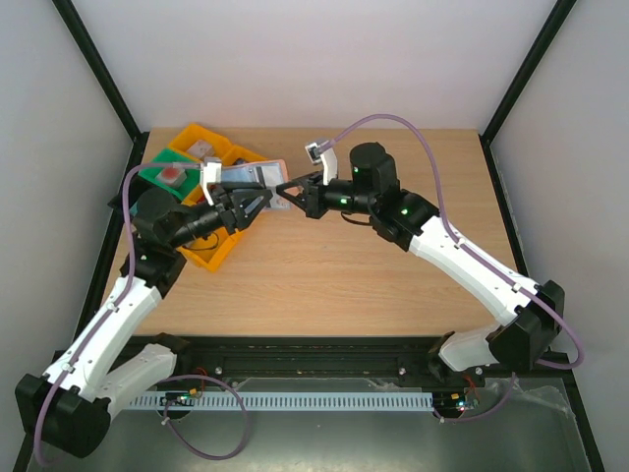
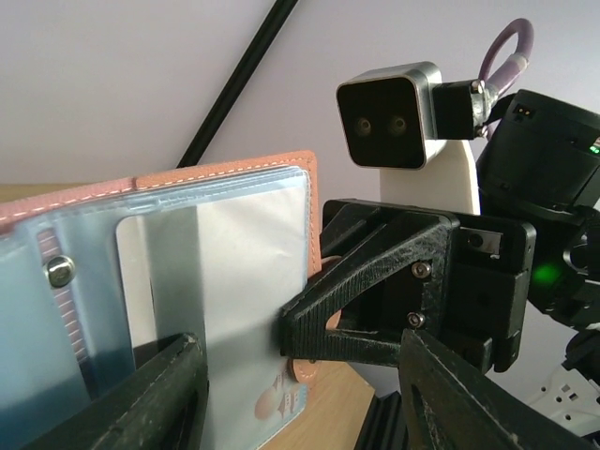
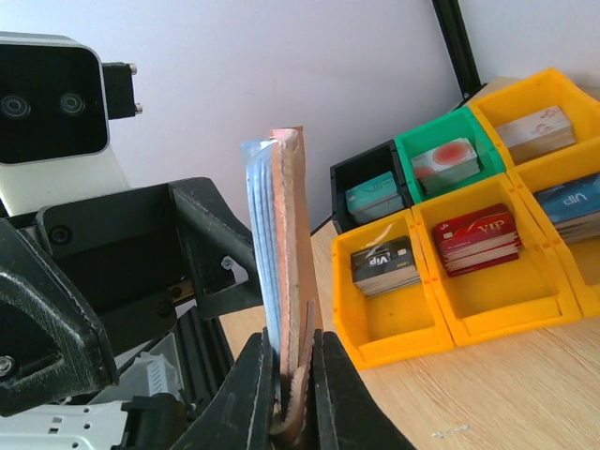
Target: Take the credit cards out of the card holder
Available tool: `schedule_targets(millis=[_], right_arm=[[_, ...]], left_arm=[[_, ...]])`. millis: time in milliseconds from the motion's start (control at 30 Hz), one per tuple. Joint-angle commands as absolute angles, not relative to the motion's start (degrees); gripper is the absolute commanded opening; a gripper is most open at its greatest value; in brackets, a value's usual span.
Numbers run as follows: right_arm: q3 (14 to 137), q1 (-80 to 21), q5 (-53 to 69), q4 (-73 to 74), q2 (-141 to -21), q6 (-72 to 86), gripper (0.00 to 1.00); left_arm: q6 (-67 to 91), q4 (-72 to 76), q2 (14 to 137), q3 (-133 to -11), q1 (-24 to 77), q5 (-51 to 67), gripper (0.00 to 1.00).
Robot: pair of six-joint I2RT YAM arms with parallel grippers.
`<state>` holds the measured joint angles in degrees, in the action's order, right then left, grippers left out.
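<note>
Plainly, the right gripper (image 3: 286,361) is clamped together on the right edge of the card holder (image 3: 294,234), its two black fingers pressing the tan cover from both sides. The holder stands upright on edge between them, lifted clear of the table (image 1: 344,275). Seen edge-on from the right wrist, pale blue clear sleeves (image 3: 261,244) are stacked against the left face of the cover.

From the left wrist the holder is open towards the camera: a salmon-pink stitched rim runs along its top, a small metal stud (image 2: 60,271) sits at the left, and the credit cards (image 2: 248,272) are still tucked inside the sleeves. The front one is mostly white with a pink print near its bottom edge.

The left gripper (image 1: 261,204) faces the right one from the left, its jaws standing well apart. One finger (image 2: 150,398) sits just in front of the sleeves and the other is off to the right. I cannot tell whether that finger touches the sleeve.

Both grippers meet above the far left part of the table, just right of a cluster of yellow trays (image 3: 487,314), a green tray (image 3: 412,145) and a black tray (image 3: 339,178). These hold stacks of other cards, among them red ones (image 3: 473,234) marked VIP
</note>
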<state>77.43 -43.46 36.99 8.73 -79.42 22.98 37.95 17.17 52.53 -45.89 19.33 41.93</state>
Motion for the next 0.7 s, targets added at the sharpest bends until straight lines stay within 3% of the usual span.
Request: schedule_targets(millis=[0, 667], right_arm=[[77.1, -44.0, 45.3, 1.0, -76.4, 23.4, 0.02], [75.0, -43.4, 50.5, -4.5, -73.7, 25.4, 0.02]], left_arm=[[40.5, 18.5, 52.2, -45.1, 19.1, 39.7, 0.57], [38.7, 15.2, 51.1, -44.1, 18.0, 37.6, 0.57]])
